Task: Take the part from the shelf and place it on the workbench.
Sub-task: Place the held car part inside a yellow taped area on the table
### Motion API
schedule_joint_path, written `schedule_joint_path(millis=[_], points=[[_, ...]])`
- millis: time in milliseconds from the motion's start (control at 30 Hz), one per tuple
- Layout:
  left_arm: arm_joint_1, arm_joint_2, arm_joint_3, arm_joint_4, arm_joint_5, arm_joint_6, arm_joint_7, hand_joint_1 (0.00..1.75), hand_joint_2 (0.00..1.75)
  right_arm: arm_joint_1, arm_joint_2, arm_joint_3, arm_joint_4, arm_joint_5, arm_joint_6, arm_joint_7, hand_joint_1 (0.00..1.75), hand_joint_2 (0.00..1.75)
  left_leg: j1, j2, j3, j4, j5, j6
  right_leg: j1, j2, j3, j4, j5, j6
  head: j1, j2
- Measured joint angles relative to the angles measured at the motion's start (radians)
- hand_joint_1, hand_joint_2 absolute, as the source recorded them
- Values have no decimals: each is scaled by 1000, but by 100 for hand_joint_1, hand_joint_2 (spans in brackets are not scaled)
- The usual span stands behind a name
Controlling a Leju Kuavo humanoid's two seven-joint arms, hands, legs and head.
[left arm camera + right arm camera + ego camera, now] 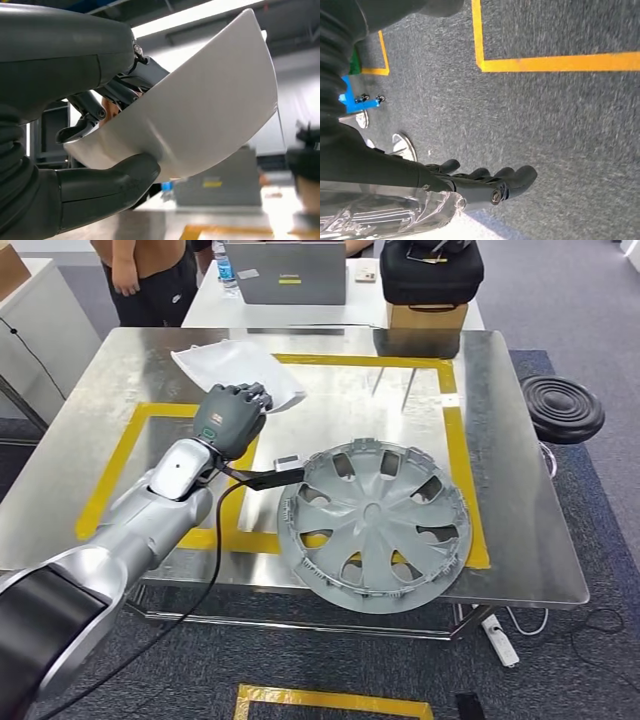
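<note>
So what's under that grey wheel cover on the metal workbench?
The wheel cover lies on the workbench, over the front run of the yellow tape rectangle. Tape and steel show through its openings; the rest beneath is covered.

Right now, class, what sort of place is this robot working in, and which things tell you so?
Probably a workshop or robot test lab: a metal workbench marked with yellow tape, a grey wheel cover lying on it, and a laptop on the table behind.

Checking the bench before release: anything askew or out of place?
Yes. The grey wheel cover lies across the yellow tape outline, its near rim overhanging the workbench front edge. The left hand holds the white part above the bench.
</note>
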Motion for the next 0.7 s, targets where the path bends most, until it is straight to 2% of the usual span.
schedule_joint_path(millis=[33, 67, 100, 133, 200, 233, 300, 367, 400, 433, 467, 533, 567, 600, 633, 700], points=[[5, 12, -4, 9, -13, -23, -7, 175, 175, -1, 0, 0, 0, 2, 1, 0, 0, 175, 0, 0, -36, 63, -20, -1, 0, 0, 0, 0, -1, -1, 0, 0], [11, 25, -11, 19, -36, -52, -11, 175, 175, -1, 0, 0, 0, 5, 3, 0, 0, 175, 0, 0, -59, 98, -24, -1, 0, 1, 1, 0, -1, -2, -1, 0], [17, 36, -22, 27, -69, -88, -11, 175, 175, -1, 0, 0, 0, 9, 4, 0, 0, 175, 0, 0, -63, 96, -7, 0, 0, 1, 2, 0, -2, -2, -1, 0], [23, 47, -38, 35, -106, -130, -7, 175, 175, -3, 0, 0, 0, 13, 6, 1, 0, 175, 0, 0, -47, 55, 25, 2, 0, 2, 4, 0, -3, -2, -1, 0], [32, 63, -69, 48, -156, -206, 6, 175, 175, -7, 0, 0, 0, 20, 11, 3, 0, 175, 1, 0, 20, -84, 95, 6, 2, 3, 5, 2, -5, 3, -3, 0], [35, 68, -82, 54, -168, -238, 14, 175, 175, -9, 0, 0, 0, 22, 12, 3, 0, 175, 0, 0, 48, -139, 113, 8, 4, 3, 5, 2, -7, 6, -3, 0], [43, 74, -99, 64, -176, -288, 31, 175, 175, -12, 0, 0, 0, 23, 14, 3, 0, 175, -2, -1, 69, -185, 120, 13, 7, 3, 4, 1, -7, 16, -4, 0], [52, 78, -112, 74, -183, -326, 51, 175, 175, -14, 0, 0, 0, 23, 15, 3, 0, 175, -2, -2, 69, -189, 121, 23, 5, 2, 5, -2, -9, 26, -4, 0], [55, 80, -117, 78, -184, -339, 60, 175, 175, -15, 0, 0, 0, 23, 15, 3, 0, 175, 0, -2, 71, -190, 122, 29, 5, 0, 0, 9, -18, 31, -3, 0], [56, 82, -120, 81, -185, -349, 69, 175, 175, -15, 0, 0, 0, 23, 16, 2, 0, 175, 1, -2, 72, -191, 123, 35, 5, -2, -15, 42, -38, 35, -1, 0], [56, 83, -122, 83, -185, -359, 78, 175, 175, -16, 0, 0, 0, 22, 16, 2, 0, 175, 2, -2, 74, -192, 122, 39, 5, -5, -40, 96, -67, 37, 1, 0], [59, 86, -126, 89, -184, -379, 92, 175, 175, -16, 0, 0, 0, 20, 17, 1, 0, 175, 1, -2, 76, -192, 120, 43, 5, -7, -105, 235, -126, 41, 5, 0], [61, 87, -127, 92, -184, -389, 97, 175, 175, -15, 0, 0, 0, 19, 18, 1, 0, 175, 0, -2, 76, -192, 119, 44, 6, -7, -128, 279, -137, 41, 5, 0], [63, 89, -128, 95, -183, -398, 102, 175, 175, -14, 0, 0, 0, 19, 19, 2, 0, 175, 0, -2, 78, -192, 119, 44, 6, -7, -132, 285, -129, 41, 5, 0], [64, 90, -129, 97, -183, -406, 105, 175, 175, -14, 0, 0, 0, 19, 19, 2, 0, 175, 0, -2, 80, -192, 118, 44, 6, -8, -115, 249, -103, 40, 5, 0], [63, 94, -130, 100, -183, -419, 108, 175, 175, -15, -2, 0, 0, 19, 19, 2, 0, 175, -1, -2, 84, -191, 116, 40, 6, -11, -40, 103, -38, 35, 6, 0]])
